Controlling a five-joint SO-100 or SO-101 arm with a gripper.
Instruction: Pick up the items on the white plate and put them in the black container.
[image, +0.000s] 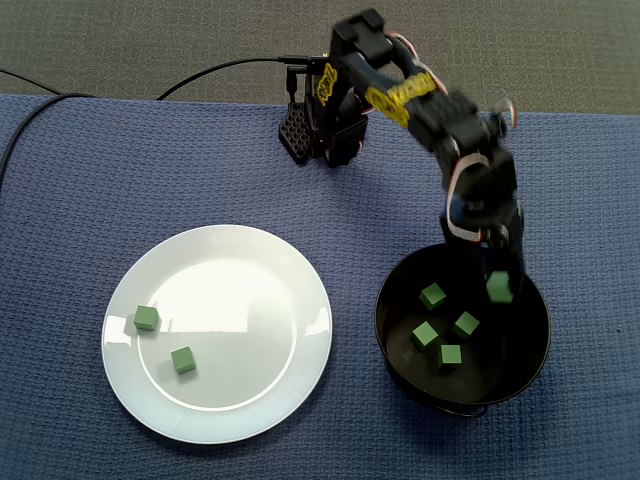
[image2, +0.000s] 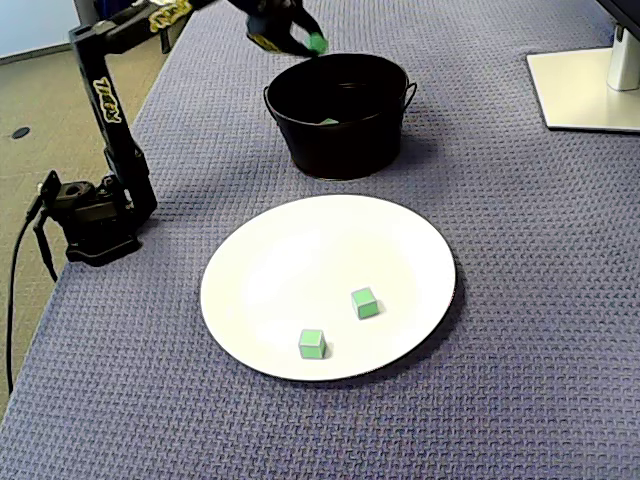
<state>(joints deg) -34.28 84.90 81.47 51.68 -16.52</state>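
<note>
The pincer (image: 499, 283) pinches a green cube (image2: 316, 42) over the black container (image: 381, 312). Four cubes (image: 433, 296) lie beneath it. Two more cubes (image: 147, 319) sit well apart on the white plate (image: 240, 290).

plate (image: 250, 290): white, round; two green cubes (image: 147, 318) on it, apart.
container (image2: 340, 145): black; four cubes inside; fifth cube (image: 499, 288) above, in jaws.

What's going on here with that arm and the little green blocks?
The arm's tool is holding a green cube just over the black container, seemingly about to drop it in. Four cubes already lie inside the container. Two cubes sit on the white plate, apart from each other, not yet moved.
</note>
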